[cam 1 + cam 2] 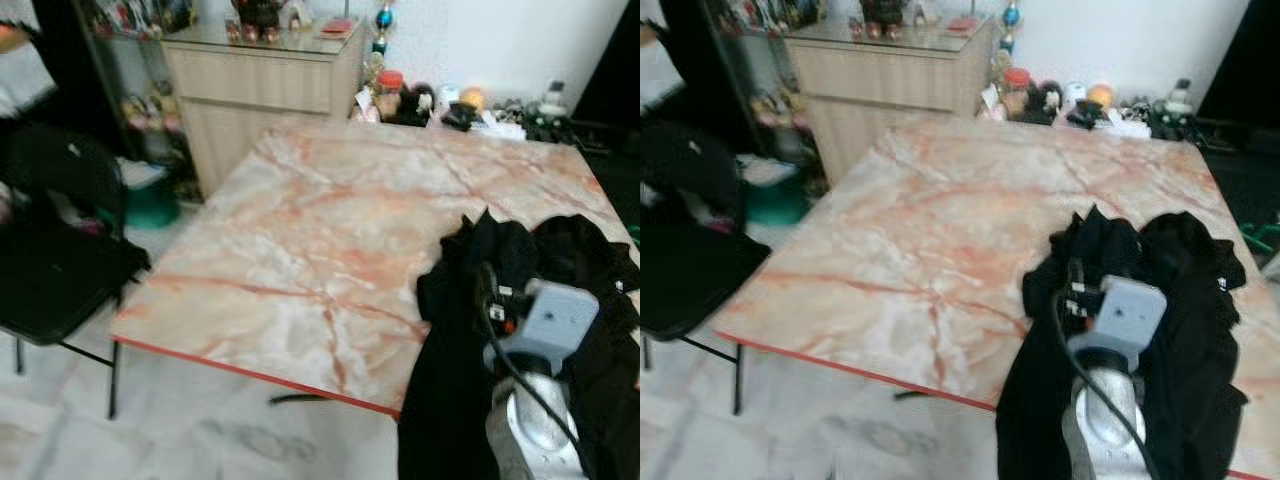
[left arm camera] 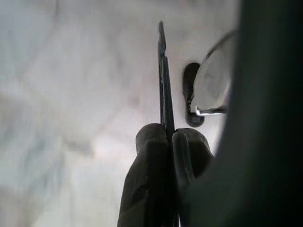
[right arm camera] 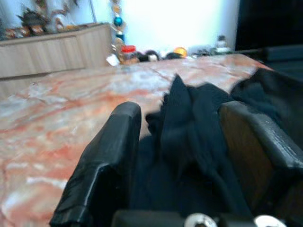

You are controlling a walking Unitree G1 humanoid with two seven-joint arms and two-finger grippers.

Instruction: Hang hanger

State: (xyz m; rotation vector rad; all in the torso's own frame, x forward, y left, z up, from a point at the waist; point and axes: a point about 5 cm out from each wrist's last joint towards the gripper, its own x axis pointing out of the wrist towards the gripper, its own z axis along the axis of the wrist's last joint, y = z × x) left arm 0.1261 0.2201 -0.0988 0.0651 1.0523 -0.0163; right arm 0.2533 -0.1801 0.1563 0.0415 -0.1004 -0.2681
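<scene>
A black garment (image 1: 520,260) lies crumpled on the right side of the marble table (image 1: 300,230) and hangs over its front edge. My right arm's grey wrist block (image 1: 555,318) hovers over the garment. In the right wrist view my right gripper (image 3: 179,111) is open, one finger on each side of a raised fold of the garment (image 3: 189,118). In the left wrist view my left gripper (image 2: 169,137) is shut on a thin black bar (image 2: 162,71) that looks like part of the hanger, held above pale floor tiles.
A black folding chair (image 1: 60,260) stands left of the table. A wooden cabinet (image 1: 265,85) and small clutter (image 1: 450,105) sit beyond the far edge. A thin dark object (image 1: 295,398) shows just under the table's red front edge.
</scene>
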